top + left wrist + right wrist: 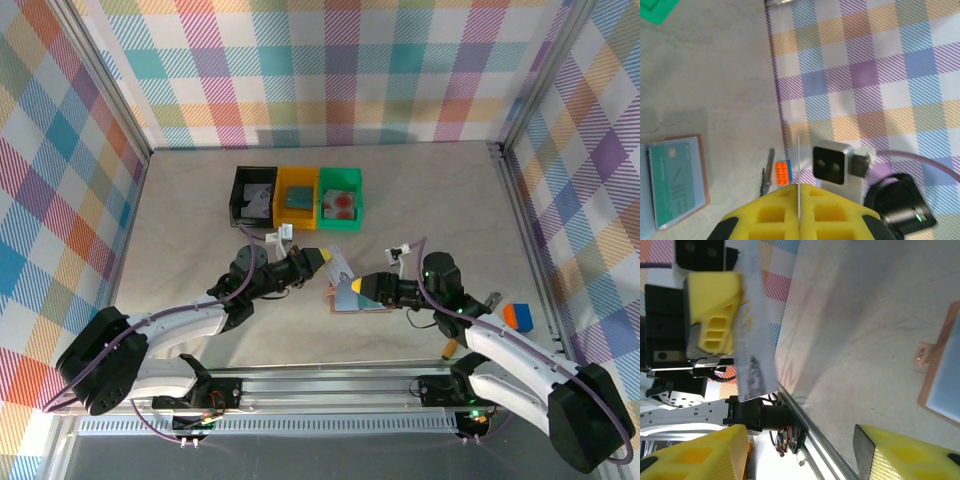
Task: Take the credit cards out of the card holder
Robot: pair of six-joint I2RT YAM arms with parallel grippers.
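In the top view, the left gripper (320, 261) sits just left of the frame's centre. Its yellow jaws are pressed together on a grey-white credit card (338, 266), which sticks out toward the right. The left wrist view shows this card edge-on as a thin pale line rising from the seam between the two closed yellow fingers (770, 217).

The right gripper (362, 290) lies just right of centre, pointing left. Its jaws are spread well apart with nothing between them. In the right wrist view its two yellow fingers (910, 455) stand at the bottom corners of the frame, and the held card hangs at upper left beside the other gripper's yellow finger.

The card holder (345, 298) lies open and flat on the grey table (180, 220), just below the frame's centre and right under the right gripper's tips. In the left wrist view it is at the lower left, reddish-brown rim showing, with a teal credit card (671, 182) on its grey-blue inner pocket.

Above centre in the top view, three bins stand touching in a row: a black bin (240, 195), a yellow bin (297, 176) and a green bin (341, 176), each with cards inside. An orange and blue block (517, 317) rests near the right edge.
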